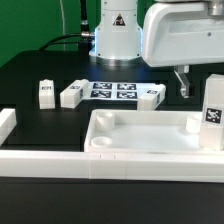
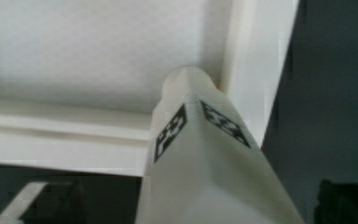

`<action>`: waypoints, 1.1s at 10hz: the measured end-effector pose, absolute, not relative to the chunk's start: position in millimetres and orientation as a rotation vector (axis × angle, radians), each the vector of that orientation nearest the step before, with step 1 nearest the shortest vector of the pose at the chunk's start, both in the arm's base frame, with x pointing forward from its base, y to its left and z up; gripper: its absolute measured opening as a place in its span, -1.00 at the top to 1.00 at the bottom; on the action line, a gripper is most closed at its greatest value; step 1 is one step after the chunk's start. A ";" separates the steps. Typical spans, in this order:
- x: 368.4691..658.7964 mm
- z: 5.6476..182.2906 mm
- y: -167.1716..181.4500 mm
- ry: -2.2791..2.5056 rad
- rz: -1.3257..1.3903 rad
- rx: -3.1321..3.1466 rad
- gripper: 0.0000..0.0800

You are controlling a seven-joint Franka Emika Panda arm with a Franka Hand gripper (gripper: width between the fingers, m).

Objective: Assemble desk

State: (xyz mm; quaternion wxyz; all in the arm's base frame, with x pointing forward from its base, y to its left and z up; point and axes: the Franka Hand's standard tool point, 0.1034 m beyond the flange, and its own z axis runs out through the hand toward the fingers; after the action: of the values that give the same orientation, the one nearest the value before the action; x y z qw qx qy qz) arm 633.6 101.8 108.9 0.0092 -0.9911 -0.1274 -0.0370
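Desk top [image 1: 140, 135] sits tray-side up on the black bench [image 1: 50, 75], tight against the white border rail [image 1: 60, 158]. One leg [image 1: 213, 112] stands upright in its near corner; three legs [image 1: 73, 93] lie loose behind. Claw [image 1: 184, 82] hangs above, fingers spread, gripping nothing.

White tray-like desk top [image 1: 140, 135] lying flat. One tagged leg [image 1: 213, 112] upright at its near right corner; three legs [image 1: 72, 94] lying behind the top.
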 end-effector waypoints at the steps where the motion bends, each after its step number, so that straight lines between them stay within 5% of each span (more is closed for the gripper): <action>1: 633.5 108.8 102.3 -0.526 -0.116 -3.083 -0.62; 9: 632.4 108.3 107.8 -1.241 -0.104 -2.937 -0.62; 11: 632.4 108.1 107.5 -1.241 -0.103 -2.938 0.03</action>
State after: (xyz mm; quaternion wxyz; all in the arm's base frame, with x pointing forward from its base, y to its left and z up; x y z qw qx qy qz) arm 632.4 107.5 108.1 -0.0245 -0.9204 -0.3888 -0.0324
